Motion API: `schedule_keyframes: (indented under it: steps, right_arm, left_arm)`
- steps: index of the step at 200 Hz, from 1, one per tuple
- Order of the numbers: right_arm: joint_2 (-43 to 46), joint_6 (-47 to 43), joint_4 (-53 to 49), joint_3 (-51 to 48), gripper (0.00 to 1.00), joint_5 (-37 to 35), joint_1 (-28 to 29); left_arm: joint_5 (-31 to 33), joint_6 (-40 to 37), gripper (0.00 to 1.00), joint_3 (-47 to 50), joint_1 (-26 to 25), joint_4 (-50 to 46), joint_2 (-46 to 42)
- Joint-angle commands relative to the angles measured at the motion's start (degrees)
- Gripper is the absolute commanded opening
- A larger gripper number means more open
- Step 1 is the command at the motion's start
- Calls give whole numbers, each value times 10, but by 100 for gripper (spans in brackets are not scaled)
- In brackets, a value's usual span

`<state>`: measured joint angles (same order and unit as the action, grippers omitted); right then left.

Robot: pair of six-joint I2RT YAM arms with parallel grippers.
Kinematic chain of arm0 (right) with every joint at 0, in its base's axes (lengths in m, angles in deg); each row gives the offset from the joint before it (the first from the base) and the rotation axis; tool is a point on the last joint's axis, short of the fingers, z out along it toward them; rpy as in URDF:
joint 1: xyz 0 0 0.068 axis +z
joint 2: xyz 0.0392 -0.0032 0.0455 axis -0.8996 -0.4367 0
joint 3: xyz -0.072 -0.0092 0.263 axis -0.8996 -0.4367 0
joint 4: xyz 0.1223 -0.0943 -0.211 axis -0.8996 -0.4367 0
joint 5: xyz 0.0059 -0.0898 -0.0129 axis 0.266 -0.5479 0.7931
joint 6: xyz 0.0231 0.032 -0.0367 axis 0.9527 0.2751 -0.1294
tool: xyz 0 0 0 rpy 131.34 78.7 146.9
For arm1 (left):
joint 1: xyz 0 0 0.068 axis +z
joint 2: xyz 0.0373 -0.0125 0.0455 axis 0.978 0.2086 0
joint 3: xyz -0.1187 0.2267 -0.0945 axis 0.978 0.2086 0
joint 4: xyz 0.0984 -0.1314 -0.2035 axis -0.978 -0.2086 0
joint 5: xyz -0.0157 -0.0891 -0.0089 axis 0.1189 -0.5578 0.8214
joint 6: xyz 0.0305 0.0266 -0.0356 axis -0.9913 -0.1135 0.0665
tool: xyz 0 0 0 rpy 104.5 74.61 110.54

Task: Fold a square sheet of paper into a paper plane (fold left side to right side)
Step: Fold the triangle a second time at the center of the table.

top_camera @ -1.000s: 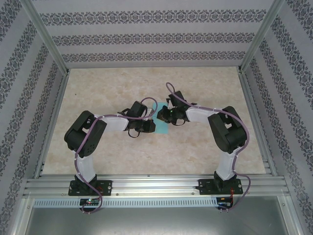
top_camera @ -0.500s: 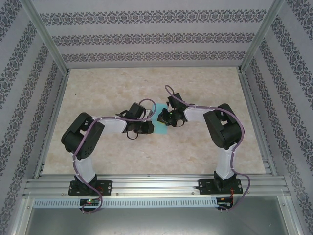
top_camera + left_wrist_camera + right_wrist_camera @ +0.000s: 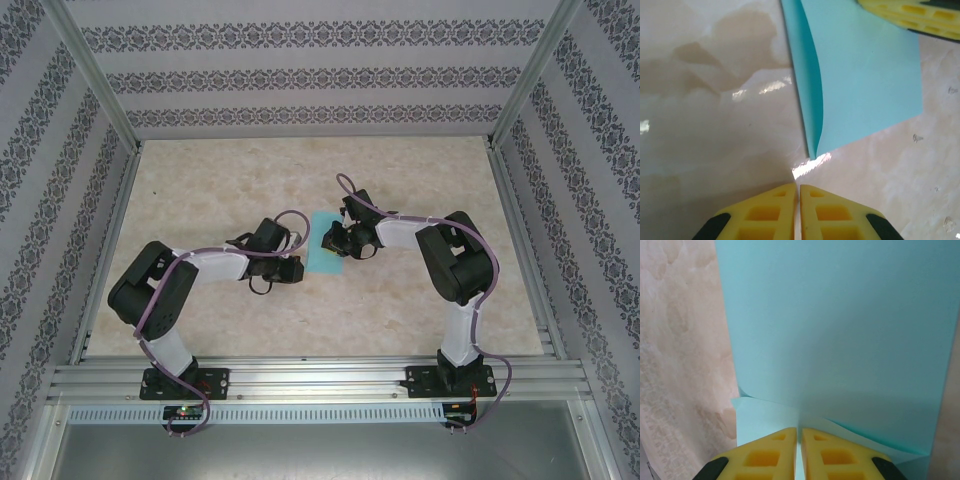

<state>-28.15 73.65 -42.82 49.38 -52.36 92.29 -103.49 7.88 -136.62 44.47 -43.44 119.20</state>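
While the thin, plain teal-blue square sheet of paper lies near the middle of the pale marbled tabletop, between the two wrists, the entry reads as follows.

Item, paper: doubled over on itself, two layers visible in both wrist views; along the folded edge the upper layer rises in a soft curve and is not pressed flat; the lower layer peeps out beside the upper one at the right arm's end; no pointed nose, no wings, no dart shape.

Item, left gripper: yellow fingers closed together, holding nothing; on bare table just beside the paper's nearest corner, apart from it.

Item, right gripper: fingers slightly open, tips over the sheet's far end; whether they press the paper or pinch a layer cannot be told.

Progress, as a judgement: the first fold, left side onto right, appears laid over but its crease is unfinished; early stage.

Outstanding: flattening that crease; the corner folds for the nose; the wing folds.
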Motion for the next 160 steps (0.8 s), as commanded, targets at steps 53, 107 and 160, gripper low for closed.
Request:
schedule_keyframes:
  steps: [53,107,160]
  right_arm:
    - [-18,-10,-21,2,14,-38,-1]
    - [-5,-8,-18,3,14,-25,-1]
    - [60,9,-21,-15,14,4,9]
  left_arm:
    - [-38,19,12,-98,7,-23,48]
    - [-41,18,12,-106,8,-11,97]
    - [-18,11,12,-74,8,-16,102]
